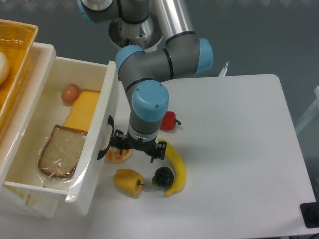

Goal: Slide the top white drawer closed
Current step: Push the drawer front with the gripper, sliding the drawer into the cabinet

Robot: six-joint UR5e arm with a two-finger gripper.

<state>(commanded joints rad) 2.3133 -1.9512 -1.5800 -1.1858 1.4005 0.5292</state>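
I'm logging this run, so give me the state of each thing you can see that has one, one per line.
top white drawer: open, pulled well out, holding food
black arched handle: free, the arm's wrist right beside it
gripper: points down at the table, jaws hidden under the wrist, open or shut unclear
slice of bread: wrapped in clear film, lying flat in the drawer
yellow wicker basket: on top of the cabinet, something pale inside

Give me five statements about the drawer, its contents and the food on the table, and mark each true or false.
1. The top white drawer is fully shut. False: it stands open.
2. A bread slice lies inside it. True.
3. The banana lies in the drawer. False: it is on the table.
4. The gripper holds the yellow pepper. False: the pepper lies free on the table.
5. An egg sits in the drawer. True.
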